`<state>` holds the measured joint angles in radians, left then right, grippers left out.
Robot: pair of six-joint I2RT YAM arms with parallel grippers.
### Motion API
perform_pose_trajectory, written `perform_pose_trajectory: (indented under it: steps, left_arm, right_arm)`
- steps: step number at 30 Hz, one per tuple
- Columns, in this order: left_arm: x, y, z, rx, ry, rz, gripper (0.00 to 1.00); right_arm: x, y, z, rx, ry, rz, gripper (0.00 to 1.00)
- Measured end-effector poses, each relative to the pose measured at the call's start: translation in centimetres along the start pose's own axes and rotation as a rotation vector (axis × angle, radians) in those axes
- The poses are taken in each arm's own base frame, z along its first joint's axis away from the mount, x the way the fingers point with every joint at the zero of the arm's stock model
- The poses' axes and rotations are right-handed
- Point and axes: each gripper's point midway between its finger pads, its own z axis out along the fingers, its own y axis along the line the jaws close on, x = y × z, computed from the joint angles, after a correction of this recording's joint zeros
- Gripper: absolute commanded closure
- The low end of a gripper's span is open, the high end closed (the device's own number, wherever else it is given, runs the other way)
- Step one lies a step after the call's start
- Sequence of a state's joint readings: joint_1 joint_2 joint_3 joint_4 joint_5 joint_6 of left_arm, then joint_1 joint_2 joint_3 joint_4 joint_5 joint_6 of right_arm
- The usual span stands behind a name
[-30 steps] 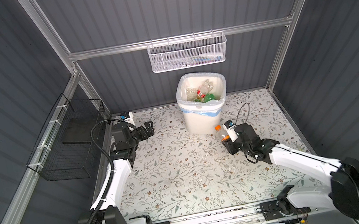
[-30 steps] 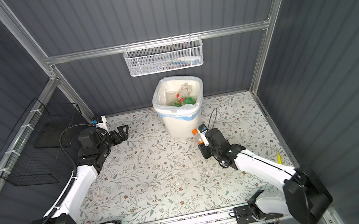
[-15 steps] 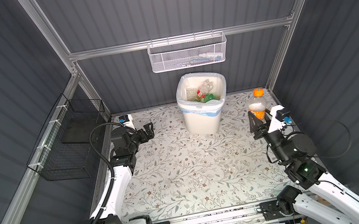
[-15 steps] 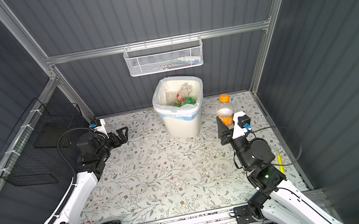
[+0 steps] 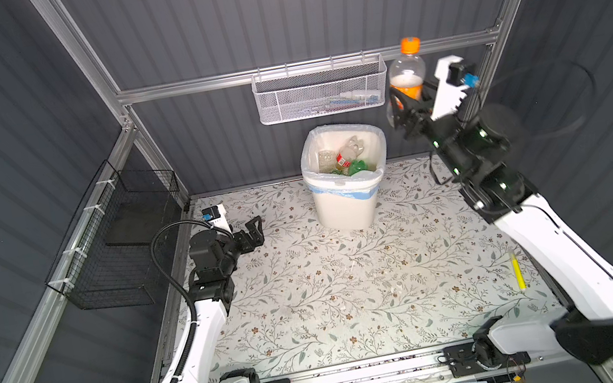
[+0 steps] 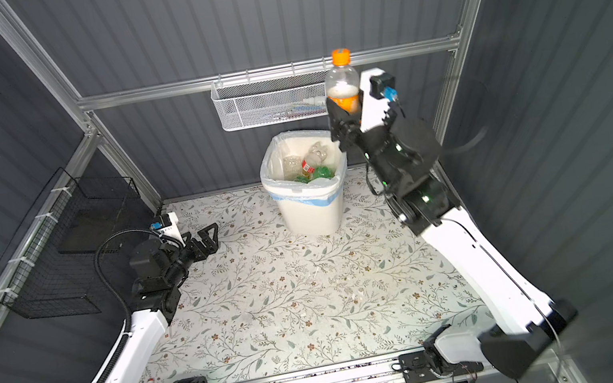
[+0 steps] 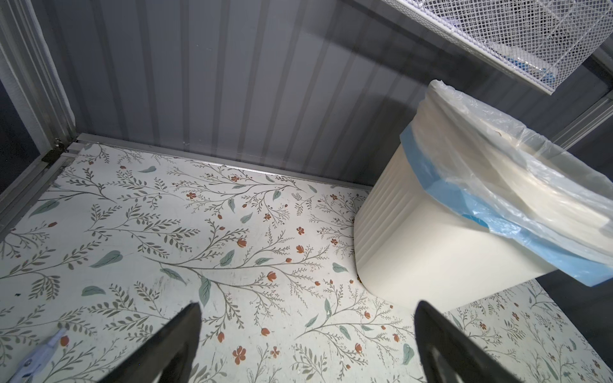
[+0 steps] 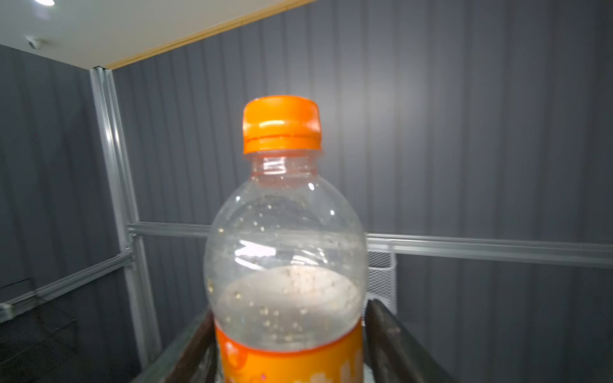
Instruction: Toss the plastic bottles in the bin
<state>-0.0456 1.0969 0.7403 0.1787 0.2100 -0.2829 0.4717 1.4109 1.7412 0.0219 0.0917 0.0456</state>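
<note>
A clear plastic bottle [image 5: 405,74] [image 6: 341,85] with an orange cap and label is held high, upright, near the back rail, to the right of and above the bin. My right gripper [image 5: 407,99] [image 6: 343,108] points upward with the bottle [image 8: 285,248] between its fingers. The jaws are closed on it, gripping it from both sides. The cream bin [image 5: 348,198] [image 6: 312,208] [image 7: 447,248] stands at the back and holds several bottles [image 5: 345,156]. My left gripper [image 5: 256,230] [image 6: 211,236] [image 7: 306,318] hangs open and empty, low over the floral mat left of the bin.
A white mesh basket [image 5: 321,91] hangs on the back rail just left of the raised bottle. A black wire basket [image 5: 115,241] is fixed to the left wall. A yellow pen [image 5: 517,271] lies on the mat at the right edge.
My right arm has swung from low beside the bin out to the right and lifted the bottle high toward the back rail. Its jaws have stayed closed on the bottle. The left arm has barely moved.
</note>
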Motion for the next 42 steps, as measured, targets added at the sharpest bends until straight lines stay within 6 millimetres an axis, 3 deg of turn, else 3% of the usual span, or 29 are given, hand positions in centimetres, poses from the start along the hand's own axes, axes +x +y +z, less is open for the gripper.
perform_pose_trajectory:
  steps: [3,5,7,9,15,18,20,26,30,32,35,42]
  left_arm:
    - [0.1,0.1,0.0,-0.005,0.002,0.002,0.00]
    - [0.2,0.2,0.0,-0.010,0.006,0.007,0.00]
    - [0.2,0.3,0.0,-0.015,0.008,0.011,0.00]
    - [0.3,0.4,0.0,-0.020,0.009,0.014,0.00]
    - [1.0,1.1,1.0,-0.042,0.029,0.006,0.00]
    - [1.8,2.3,1.6,-0.092,0.046,0.001,0.00]
    - [2.3,3.5,1.8,-0.147,0.041,0.001,0.00]
    - [5.8,8.5,1.5,-0.379,0.047,0.000,0.00]
    - [8.7,11.7,0.4,-0.531,0.066,0.010,0.00]
    - [9.7,12.8,-0.2,-0.587,0.070,0.022,0.00]
    - [10.5,14.0,-0.5,-0.643,0.058,0.049,0.00]
    - [13.1,15.4,-0.3,-0.663,0.026,0.115,0.00]
  right_arm:
    - [7.0,0.4,2.4,-0.031,0.223,0.018,0.01]
    - [11.8,-0.4,2.1,-0.021,0.356,0.039,0.01]
    - [15.1,-1.8,1.1,0.005,0.457,0.070,0.01]
    - [16.1,-3.7,0.1,0.042,0.493,0.104,0.01]
    - [14.5,-8.3,-4.5,0.151,0.448,0.184,0.01]
    - [15.3,-10.2,-7.2,0.210,0.426,0.221,0.01]
    - [17.4,-11.8,-9.1,0.266,0.436,0.242,0.01]
    - [28.9,-19.0,-17.5,0.550,0.572,0.335,0.01]
    - [35.0,-22.3,-23.5,0.738,0.607,0.351,0.01]
    - [36.6,-23.1,-25.6,0.801,0.601,0.336,0.01]
    - [37.8,-24.0,-27.1,0.864,0.581,0.304,0.01]
    - [38.2,-26.3,-26.8,0.925,0.508,0.224,0.01]
